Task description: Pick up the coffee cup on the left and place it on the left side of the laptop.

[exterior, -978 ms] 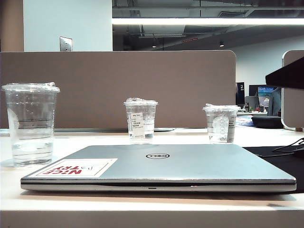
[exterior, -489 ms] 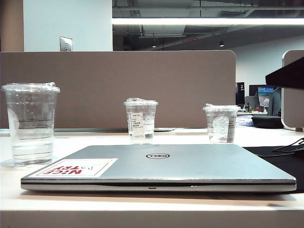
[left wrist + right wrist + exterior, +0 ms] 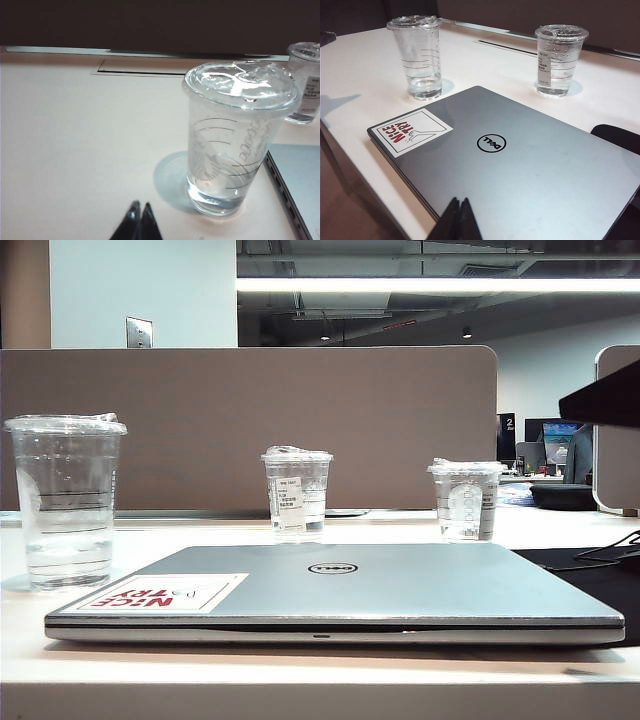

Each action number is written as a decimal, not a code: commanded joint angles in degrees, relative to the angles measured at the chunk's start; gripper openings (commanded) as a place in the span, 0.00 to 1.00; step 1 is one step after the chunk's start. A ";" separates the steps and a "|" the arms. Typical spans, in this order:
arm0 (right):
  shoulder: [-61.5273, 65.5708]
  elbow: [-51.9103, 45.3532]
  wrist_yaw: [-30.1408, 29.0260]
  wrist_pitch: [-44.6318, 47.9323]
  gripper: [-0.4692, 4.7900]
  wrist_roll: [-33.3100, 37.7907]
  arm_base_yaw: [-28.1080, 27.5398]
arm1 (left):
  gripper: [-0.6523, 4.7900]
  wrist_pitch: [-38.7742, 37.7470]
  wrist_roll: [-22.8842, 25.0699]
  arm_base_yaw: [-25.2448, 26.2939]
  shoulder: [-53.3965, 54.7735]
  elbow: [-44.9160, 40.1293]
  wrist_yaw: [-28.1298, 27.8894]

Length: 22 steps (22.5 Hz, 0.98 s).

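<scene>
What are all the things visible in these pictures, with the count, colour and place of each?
coffee cup: one, clear with thin black lines and a flat lid, a little water inside, on the table left of the laptop, close to its corner.
laptop: one, silver-grey, closed, flat at the front middle; a white sticker with red letters on its lid.
cup with white label: one, clear, behind the laptop, middle.
cup with round logo: one, clear, behind the laptop, to the right.
table: one, white.
divider: one, brown-grey, behind the cups.
left gripper: black fingers shut, holding nothing, hovering short of the coffee cup.
right gripper: black fingers shut, holding nothing, above the laptop's near edge.
</scene>
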 commanded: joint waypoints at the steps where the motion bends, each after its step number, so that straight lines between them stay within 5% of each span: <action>1: 0.07 -0.24 0.11 1.03 0.08 0.00 -0.04 | 0.11 0.70 0.39 0.00 -0.02 0.17 0.00; 18: 0.07 -0.24 0.09 1.03 0.08 0.00 -0.04 | 0.11 0.70 0.39 0.00 -0.02 0.17 0.00; 22: -2.84 -0.24 -1.27 0.98 0.08 0.00 -5.03 | 0.11 0.68 0.39 -0.02 -0.02 0.17 -0.02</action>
